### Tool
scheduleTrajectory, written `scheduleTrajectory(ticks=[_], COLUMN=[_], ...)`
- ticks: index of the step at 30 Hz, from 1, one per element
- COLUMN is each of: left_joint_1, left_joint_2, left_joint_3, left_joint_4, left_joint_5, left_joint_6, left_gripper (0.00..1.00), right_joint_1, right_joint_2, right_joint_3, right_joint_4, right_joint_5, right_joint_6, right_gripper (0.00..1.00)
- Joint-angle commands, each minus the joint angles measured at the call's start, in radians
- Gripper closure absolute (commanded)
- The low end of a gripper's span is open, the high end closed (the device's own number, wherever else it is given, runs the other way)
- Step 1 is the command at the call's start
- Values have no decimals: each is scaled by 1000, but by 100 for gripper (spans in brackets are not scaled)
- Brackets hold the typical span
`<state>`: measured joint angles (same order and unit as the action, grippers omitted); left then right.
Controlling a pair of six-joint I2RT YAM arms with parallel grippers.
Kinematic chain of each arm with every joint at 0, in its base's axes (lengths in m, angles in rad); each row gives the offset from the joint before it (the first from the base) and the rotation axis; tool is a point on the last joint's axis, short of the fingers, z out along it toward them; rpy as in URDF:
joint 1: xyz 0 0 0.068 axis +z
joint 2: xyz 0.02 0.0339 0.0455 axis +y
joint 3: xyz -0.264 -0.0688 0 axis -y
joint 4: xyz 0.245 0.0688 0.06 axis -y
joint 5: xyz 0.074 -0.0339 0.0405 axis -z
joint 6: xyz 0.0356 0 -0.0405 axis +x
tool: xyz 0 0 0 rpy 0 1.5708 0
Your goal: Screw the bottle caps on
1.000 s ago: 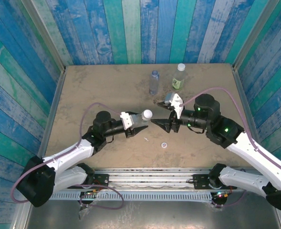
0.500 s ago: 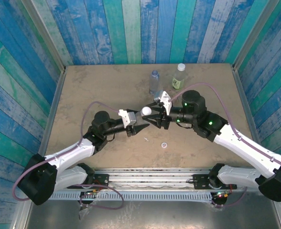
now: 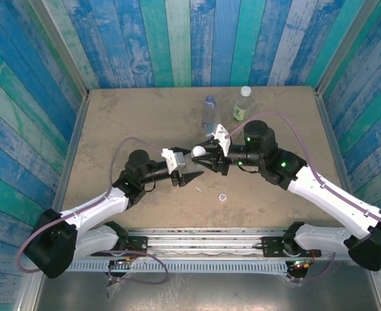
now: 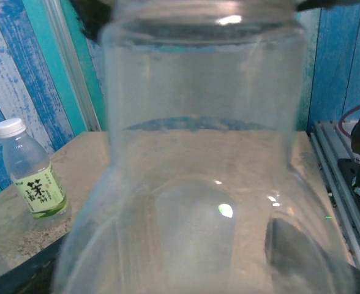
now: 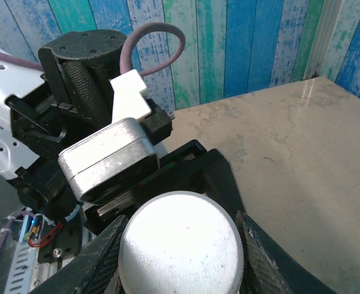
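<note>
"White cap (image 5: 180, 242), where is it?"
"On the neck of the plain clear bottle (image 4: 198, 184), over the table's (image 3: 126, 116) middle. The right gripper (image 5: 180, 263) has its fingers pressed against both sides of it."
"And the left gripper (image 3: 189, 170)?"
"Clamped round that bottle's body, holding it upright. The green-label bottle (image 3: 242, 105) and blue-tinted bottle (image 3: 208, 110) stand by the far edge."

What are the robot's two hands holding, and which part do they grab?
The left hand holds the clear bottle around its body. The right hand pinches the white cap on its top by the sides.
</note>
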<state>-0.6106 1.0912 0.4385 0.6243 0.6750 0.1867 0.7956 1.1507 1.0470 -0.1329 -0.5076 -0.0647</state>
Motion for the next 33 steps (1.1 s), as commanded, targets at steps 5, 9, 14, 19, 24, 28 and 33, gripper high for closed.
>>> scheduleTrajectory(ticks=[5, 9, 14, 19, 24, 28, 33], left_joint_1=[2, 1, 2, -1, -24, -24, -25], left_joint_2=[-15, -43, -52, -16, 41, 108, 202], left_joint_3=[80, 70, 34, -12, -35, -36, 6], left_joint_4=[-79, -61, -2, 73, 125, 207, 242], left_joint_5=[-11, -56, -126, -210, -316, -348, -359], left_joint_6=[-30, -47, -81, -124, -122, -156, -172], left_gripper=[1, 6, 6, 6, 6, 6, 6], right_joint_1=[-21, -82, -183, -344, -471, -543, -612], right_joint_2=[-30, -51, -73, -52, 39, 122, 226], right_joint_3=[5, -33, -110, -185, -213, -209, -189], right_joint_4=[-71, -64, -23, 93, 192, 256, 289], right_joint_5=[102, 135, 222, 279, 380, 392, 383], right_joint_6=[-29, -28, -32, 19, 69, 57, 62], right_gripper=[70, 70, 70, 70, 70, 69, 68])
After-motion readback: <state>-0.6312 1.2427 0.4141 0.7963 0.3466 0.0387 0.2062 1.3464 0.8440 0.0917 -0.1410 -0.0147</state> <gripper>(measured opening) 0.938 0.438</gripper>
